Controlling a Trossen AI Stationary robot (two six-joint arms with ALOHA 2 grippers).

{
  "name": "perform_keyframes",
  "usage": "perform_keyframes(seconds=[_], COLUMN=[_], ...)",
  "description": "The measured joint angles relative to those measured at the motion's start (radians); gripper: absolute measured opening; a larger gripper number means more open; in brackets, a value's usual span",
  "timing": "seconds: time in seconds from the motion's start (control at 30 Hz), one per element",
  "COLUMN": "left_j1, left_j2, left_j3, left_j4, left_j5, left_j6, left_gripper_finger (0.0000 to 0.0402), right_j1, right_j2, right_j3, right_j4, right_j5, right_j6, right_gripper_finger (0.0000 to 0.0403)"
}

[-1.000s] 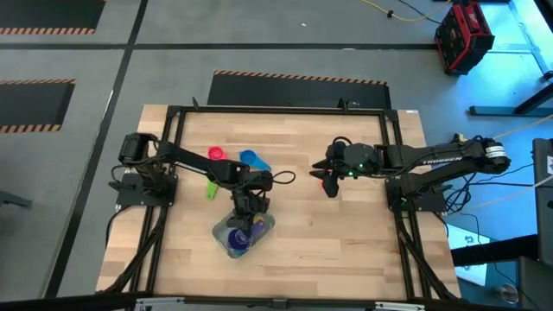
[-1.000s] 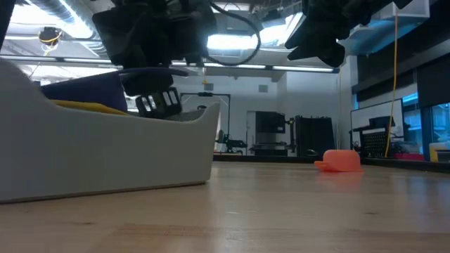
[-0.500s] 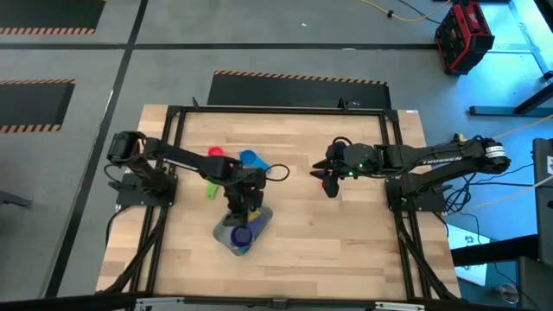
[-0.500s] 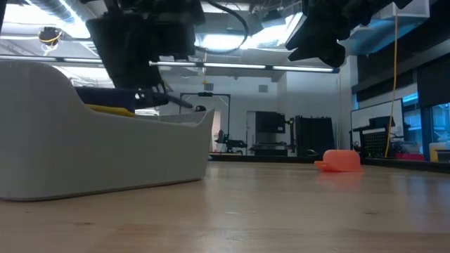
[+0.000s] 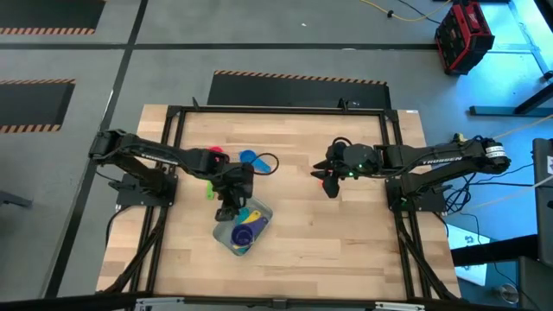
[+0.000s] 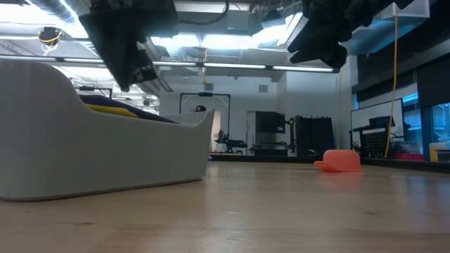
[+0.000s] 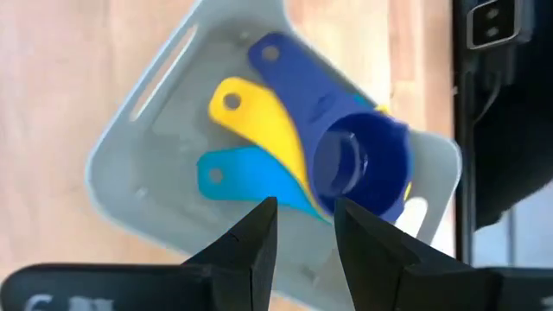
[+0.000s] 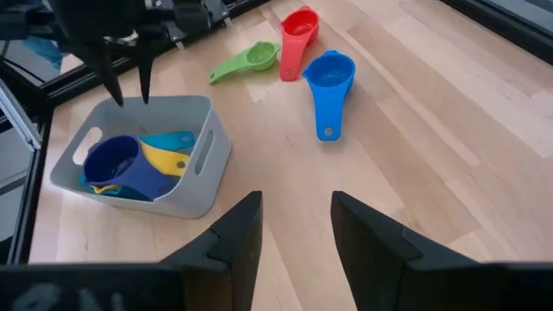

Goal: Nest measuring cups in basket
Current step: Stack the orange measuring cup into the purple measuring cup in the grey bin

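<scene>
Left gripper [image 5: 226,210] empty, fingers slightly apart, above the basket's [image 5: 261,227] rim — loose blue cup [image 5: 248,157], red cup [image 5: 212,154], green cup [image 5: 210,187] lie just beyond, probably nearer it than the idle, parted right gripper [image 5: 329,187].

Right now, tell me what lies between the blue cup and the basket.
Only bare wood between the blue cup and the basket, shown in the right wrist view.

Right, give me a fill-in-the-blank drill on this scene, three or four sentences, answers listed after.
1. Inside the basket, the cup resting on top of the yellow and teal ones is ____.
2. The blue cup lies on the table beside the ____ cup.
3. The left pincer hovers over the basket with its fingers ____.
4. The cup seen alone in the low view is ____.

Answers: purple; red; open; orange
</scene>
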Motion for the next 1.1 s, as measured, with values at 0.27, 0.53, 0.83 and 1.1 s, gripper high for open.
perform_keyframes(seconds=[0.27, 0.53, 0.83, 1.1], left_j1=[-0.062, -0.138, -0.192, -0.191], left_j2=[-0.076, -0.166, -0.191, -0.191], left_j3=[-0.001, -0.001, -0.001, -0.001], left_j4=[-0.046, -0.034, -0.022, -0.017], left_j5=[-0.124, -0.427, -0.548, -0.55], left_j6=[-0.021, -0.1, -0.13, -0.13], left_gripper_finger=[0.011, 0.011, 0.011, 0.011], right_j1=[0.0, 0.0, -0.002, -0.02], right_j2=[0.0, 0.0, 0.0, 0.0], right_j3=[0.0, 0.0, 0.0, 0.0], right_j4=[-0.005, -0.008, -0.009, -0.024], right_j5=[0.0, 0.0, 0.0, 0.0], right_j6=[-0.003, -0.085, -0.104, -0.203], right_gripper_finger=[0.0144, 0.0144, 0.0144, 0.0144])
